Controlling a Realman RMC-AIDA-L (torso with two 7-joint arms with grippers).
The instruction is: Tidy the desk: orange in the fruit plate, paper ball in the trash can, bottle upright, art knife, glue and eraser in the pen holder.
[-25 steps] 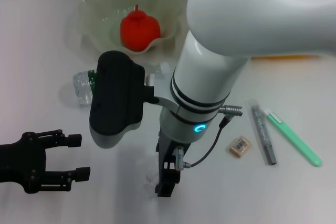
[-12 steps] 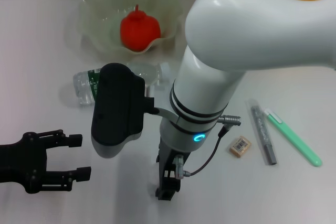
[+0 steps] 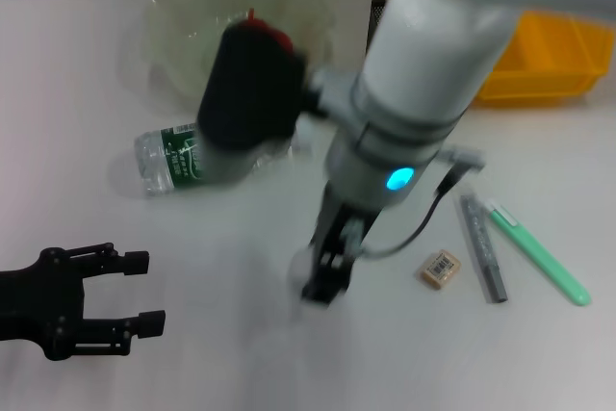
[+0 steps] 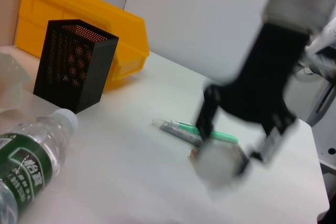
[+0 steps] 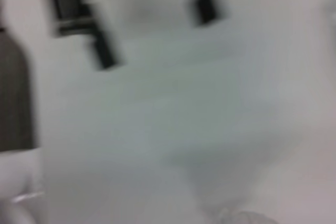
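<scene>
The right gripper [image 3: 325, 276] is hanging over the middle of the white table [image 3: 58, 93], a little toward 6 o'clock in the head view. Its black fingers are pointing down and are pinching the white crumpled paper ball [image 4: 219, 164]. In the left wrist view the ball is sitting between the two fingers. Whether the ball is touching the table I cannot tell, because this part is blurred.

The left gripper [image 3: 144, 288] is hanging above the table at 8 o'clock. Its two black fingers [image 3: 133, 259] are spread apart with nothing between them.

At 11 o'clock the wide, pale green, translucent fruit plate with a wavy rim [image 3: 178, 16] is standing, and the round red-orange orange [image 3: 277, 38] is lying inside it. The black housing on the right arm is covering most of the fruit.

Just in front of the plate, toward 9 o'clock, the small clear plastic bottle with a dark green label [image 3: 173, 156] is lying on its side. Its white cap is pointing toward the tall black metal-mesh pen holder [image 4: 73, 64].

The pen holder is standing upright at 1 o'clock, just beside the bright yellow rectangular plastic trash can [image 3: 549, 55] at 2 o'clock.

At 4 o'clock the tiny tan eraser with a white barcode label [image 3: 441, 268] is lying on the table, near the right gripper but apart from it. Beside it a grey stick-shaped item [image 3: 481, 247] and a light green slim knife [image 3: 539, 257] are lying next to each other.
</scene>
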